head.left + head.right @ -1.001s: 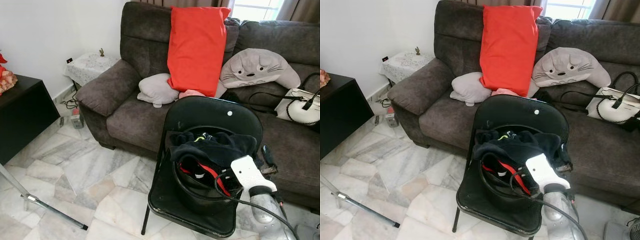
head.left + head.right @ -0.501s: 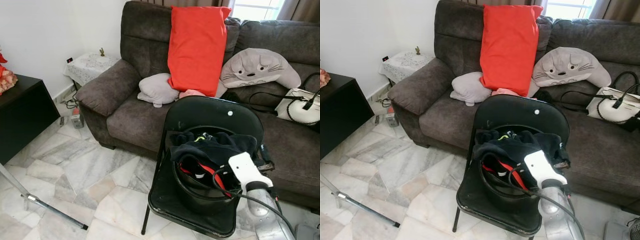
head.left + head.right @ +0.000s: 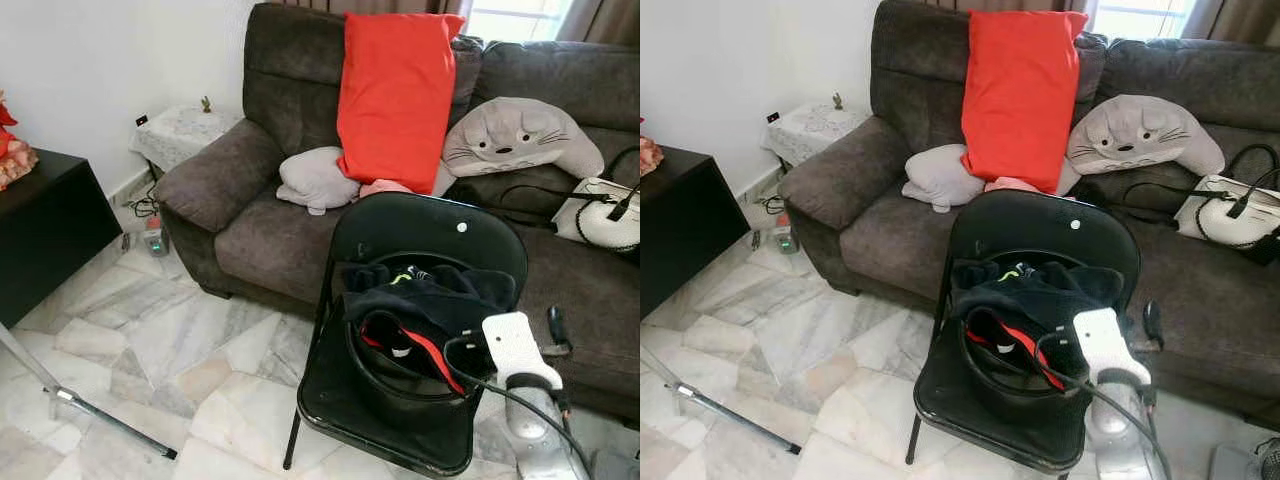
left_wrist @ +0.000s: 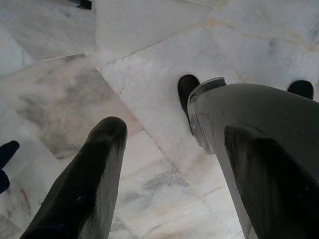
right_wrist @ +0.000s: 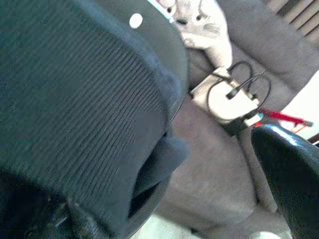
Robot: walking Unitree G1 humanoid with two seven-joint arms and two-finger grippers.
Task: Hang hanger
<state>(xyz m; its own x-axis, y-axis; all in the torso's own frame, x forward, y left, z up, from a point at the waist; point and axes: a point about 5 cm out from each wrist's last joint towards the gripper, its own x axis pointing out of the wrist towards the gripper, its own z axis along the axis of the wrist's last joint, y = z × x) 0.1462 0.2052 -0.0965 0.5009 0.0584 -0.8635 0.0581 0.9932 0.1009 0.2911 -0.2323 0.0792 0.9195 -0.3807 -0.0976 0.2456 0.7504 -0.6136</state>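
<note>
Lower right: right gripper [image 3: 553,330] beside dark clothes [image 3: 425,300] on chair [image 3: 400,410], finger state unclear. Left gripper [image 4: 172,164] fingers spread, empty.

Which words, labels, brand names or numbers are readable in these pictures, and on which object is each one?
None can be read.
The dark clothes in the black basin on the folding chair show a small yellow-green mark, too small to read.
</note>
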